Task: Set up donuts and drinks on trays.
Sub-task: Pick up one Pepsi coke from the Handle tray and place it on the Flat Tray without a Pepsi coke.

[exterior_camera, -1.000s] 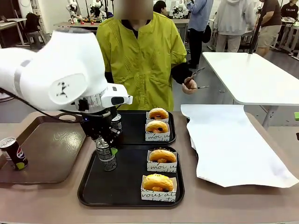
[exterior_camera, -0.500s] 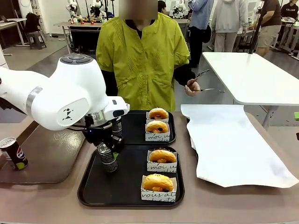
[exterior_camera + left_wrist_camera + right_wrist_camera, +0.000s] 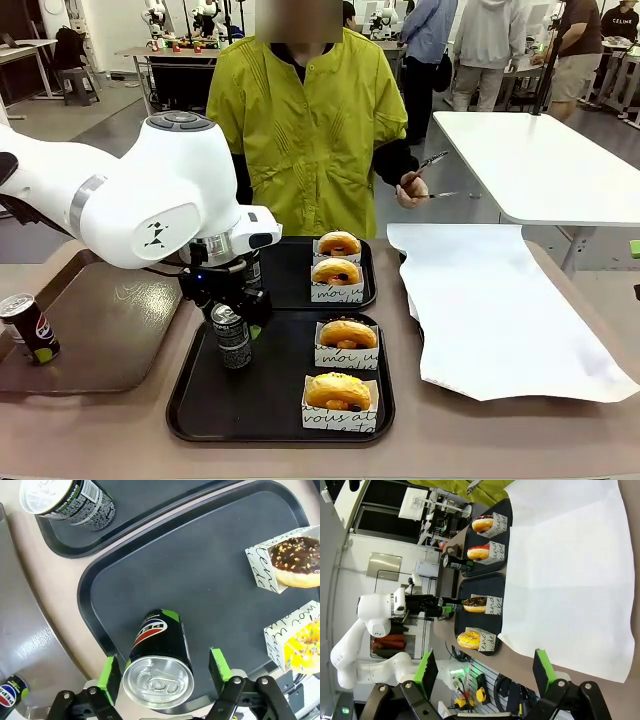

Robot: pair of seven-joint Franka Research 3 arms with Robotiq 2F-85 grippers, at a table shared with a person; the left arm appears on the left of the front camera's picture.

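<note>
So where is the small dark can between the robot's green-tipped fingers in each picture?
Front view: small dark can upright at the near black tray's left end.
Left wrist view: can bottom centre, on that tray.
Right wrist view: can left of centre, far off.

Robotics lab: people are standing among white worktables (image 3: 545, 165), more robot rigs sitting on a far bench (image 3: 180, 48).
</note>
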